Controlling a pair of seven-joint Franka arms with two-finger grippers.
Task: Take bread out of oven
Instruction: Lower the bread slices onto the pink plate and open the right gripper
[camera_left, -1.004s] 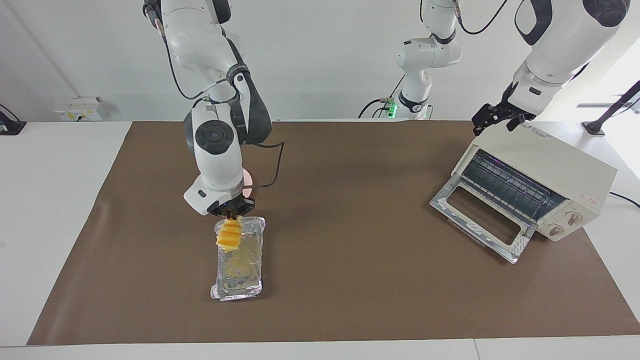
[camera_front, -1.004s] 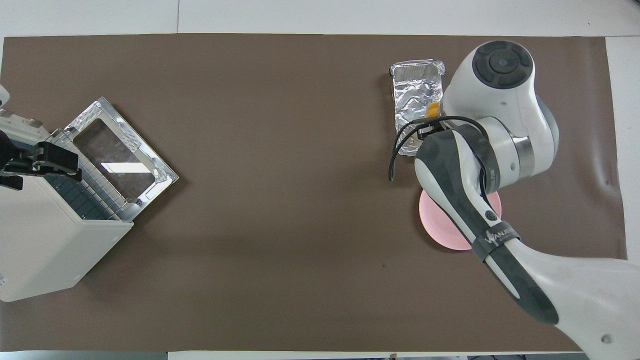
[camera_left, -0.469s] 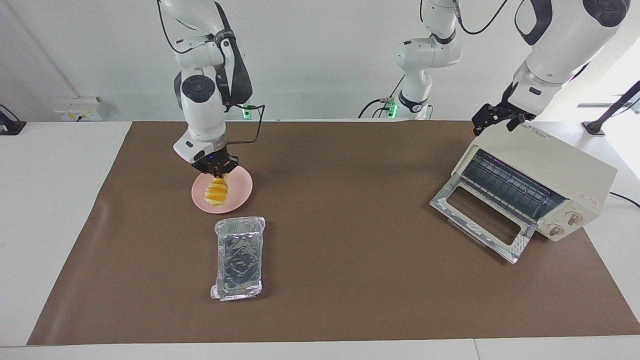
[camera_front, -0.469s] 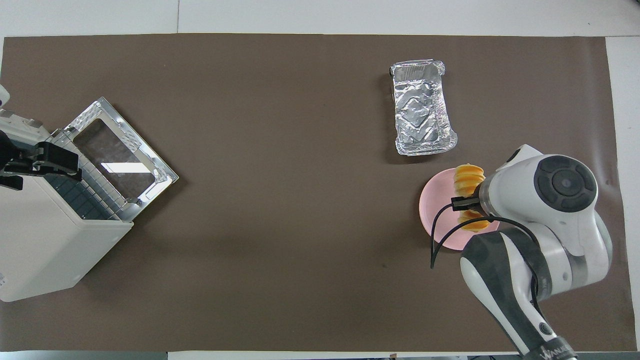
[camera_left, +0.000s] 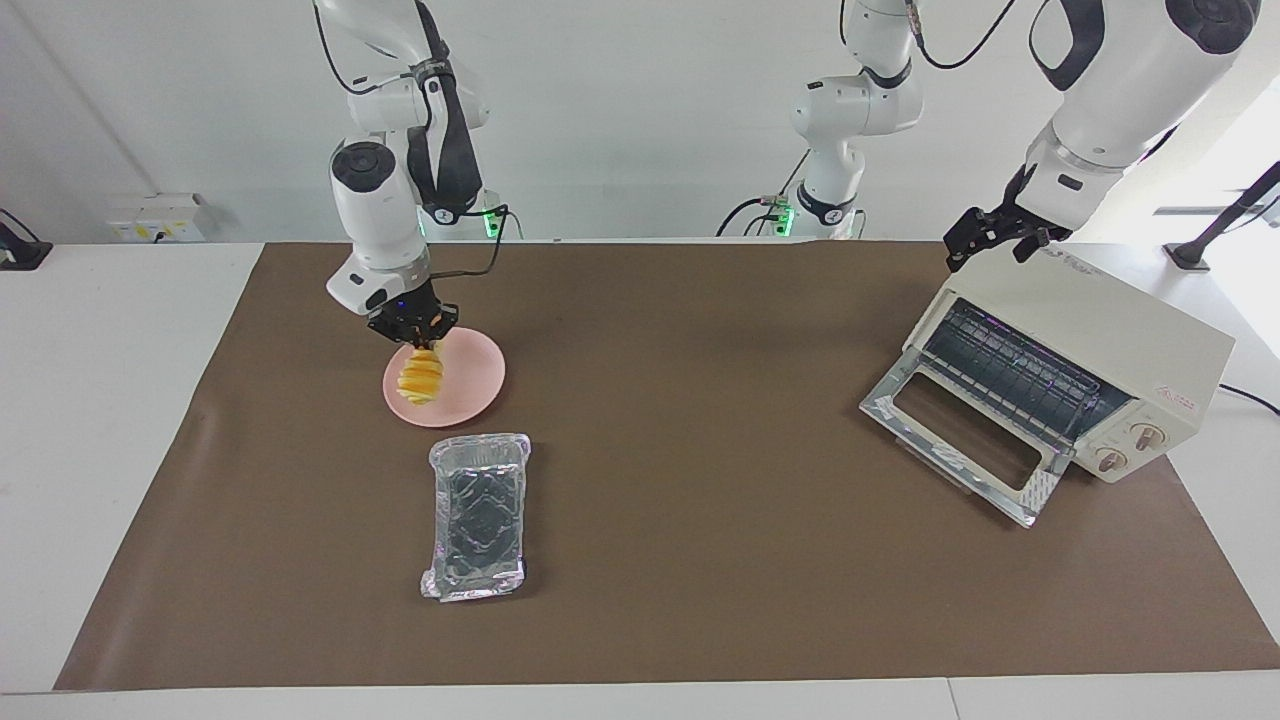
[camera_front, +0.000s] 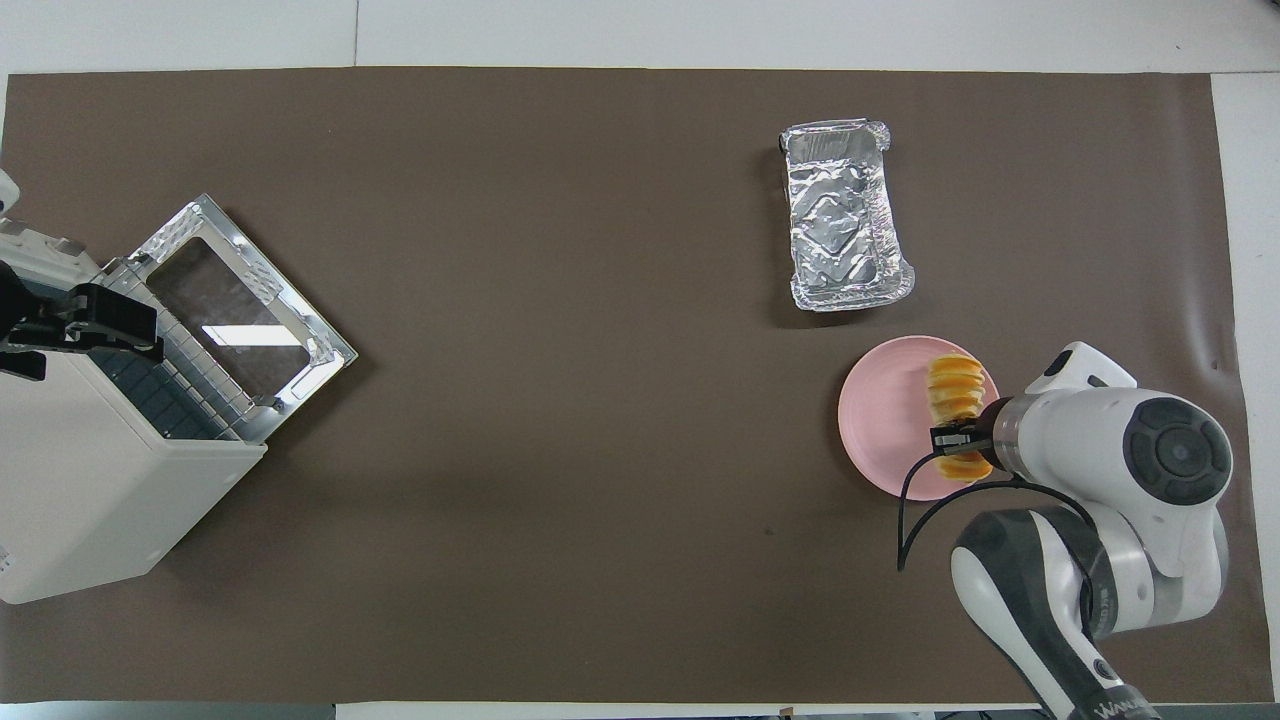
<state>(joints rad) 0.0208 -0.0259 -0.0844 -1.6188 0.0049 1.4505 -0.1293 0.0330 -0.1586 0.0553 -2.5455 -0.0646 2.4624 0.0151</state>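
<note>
Red logo on oven (camera_left: 1075, 365) front unreadable; "WANJ…" lettering on right arm's strap, cut off at overhead view's bottom edge. Oven at mat's left-arm end, door dropped open, only rack visible inside. Foil tray (camera_left: 478, 516) empty, near mat's right-arm end. Bread (camera_left: 421, 378) pinched at top by right gripper (camera_left: 423, 341), held level over plate (camera_left: 470, 385); contact with plate unclear. Left gripper (camera_left: 996, 238) over oven top, fingers spread, holding nothing.
</note>
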